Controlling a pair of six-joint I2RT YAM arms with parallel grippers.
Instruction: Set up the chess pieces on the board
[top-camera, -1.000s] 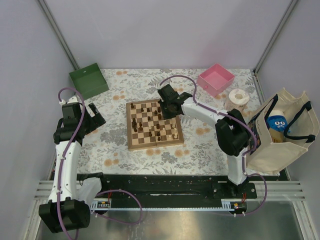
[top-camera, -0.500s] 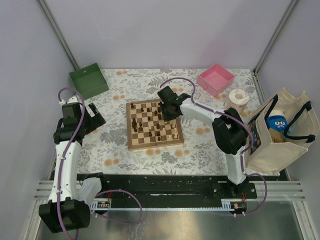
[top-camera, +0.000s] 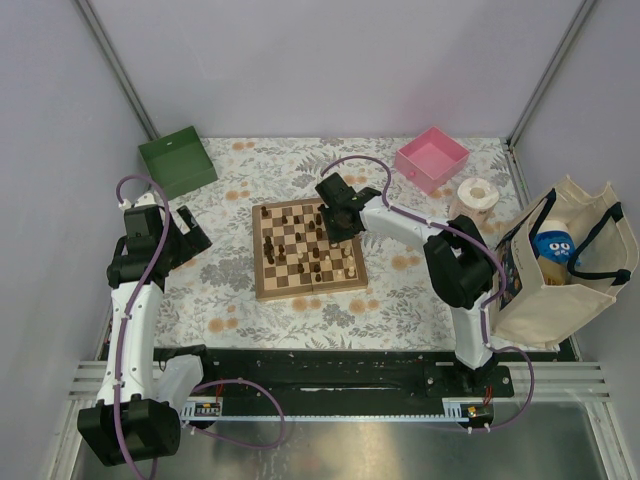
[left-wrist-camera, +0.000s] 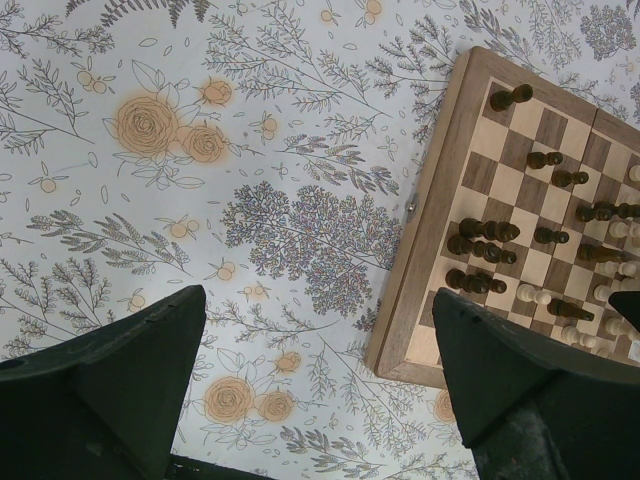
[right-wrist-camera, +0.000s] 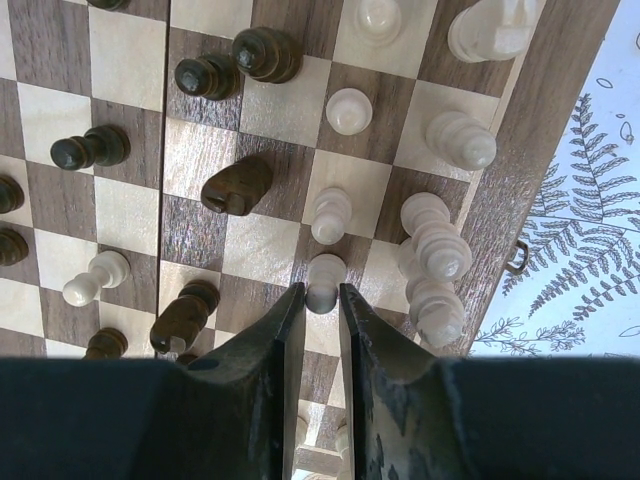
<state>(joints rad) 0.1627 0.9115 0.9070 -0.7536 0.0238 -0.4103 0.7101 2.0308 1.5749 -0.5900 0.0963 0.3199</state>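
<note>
The chessboard (top-camera: 262, 285) lies mid-table with dark and cream pieces scattered on it. My right gripper (top-camera: 330, 222) hangs over its far right part; in the right wrist view the gripper (right-wrist-camera: 320, 296) is slightly open just above a cream pawn (right-wrist-camera: 325, 278), which stands on a dark square. Other cream pieces (right-wrist-camera: 440, 250) stand along the right edge, and dark pieces (right-wrist-camera: 236, 186) lie left of them. My left gripper (top-camera: 195, 229) is open and empty over the cloth left of the board; the left wrist view shows the board's edge (left-wrist-camera: 420, 250) and dark pieces (left-wrist-camera: 485, 230).
A green box (top-camera: 177, 160) stands at the back left, a pink box (top-camera: 432, 158) at the back right. A white tape roll (top-camera: 479, 192) and a cream tote bag (top-camera: 560, 265) with a blue item sit at the right.
My right gripper has moved down slightly over the board in the first half second. The left arm has not moved.
</note>
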